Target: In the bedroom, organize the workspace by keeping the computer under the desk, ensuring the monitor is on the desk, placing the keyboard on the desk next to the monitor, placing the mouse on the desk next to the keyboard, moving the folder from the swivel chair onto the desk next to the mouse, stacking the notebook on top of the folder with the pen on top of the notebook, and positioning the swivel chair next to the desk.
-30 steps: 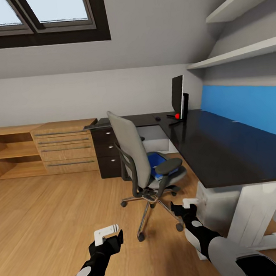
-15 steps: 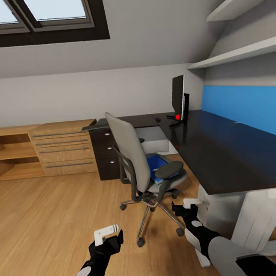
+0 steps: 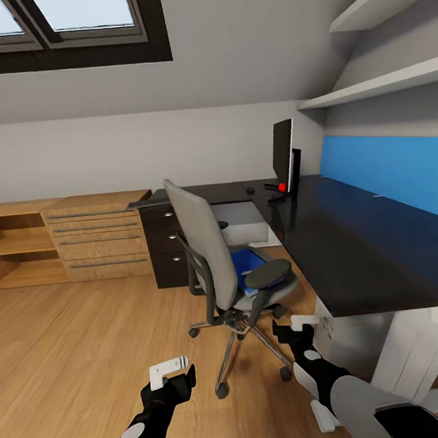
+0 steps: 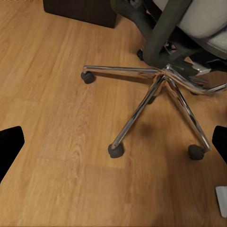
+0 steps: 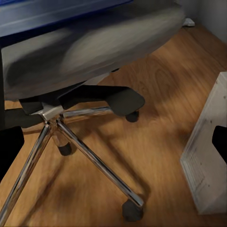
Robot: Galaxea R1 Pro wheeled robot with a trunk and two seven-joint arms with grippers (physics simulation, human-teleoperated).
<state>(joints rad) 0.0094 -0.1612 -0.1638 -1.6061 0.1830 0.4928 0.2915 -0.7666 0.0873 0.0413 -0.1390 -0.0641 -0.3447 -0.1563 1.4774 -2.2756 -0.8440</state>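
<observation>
Since the earlier frame the robot rolled nearer; both hands, left hand [image 3: 171,371] and right hand [image 3: 301,323], hang spread and empty. Folder [image 3: 249,264] lies on the swivel chair [image 3: 212,253] seat, ahead, nearer the right hand, beside the worktop [image 3: 354,247].

A light wooden chest [image 3: 98,237] (bar handles) stands beside open shelving [image 3: 12,245], perhaps adjoining.

The swivel chair [image 3: 212,259] has matt grey cloth on its back and seat, smooth black plastic armrests and a polished chrome metal base that catches the light. The table [image 3: 354,240] top is glossy black and mirrors the blue wall panel. The floor [image 3: 77,344] is smooth, satin, warm-toned wood planks. The chest [image 3: 98,239] looks like matt light wood with brushed metal bar handles.
</observation>
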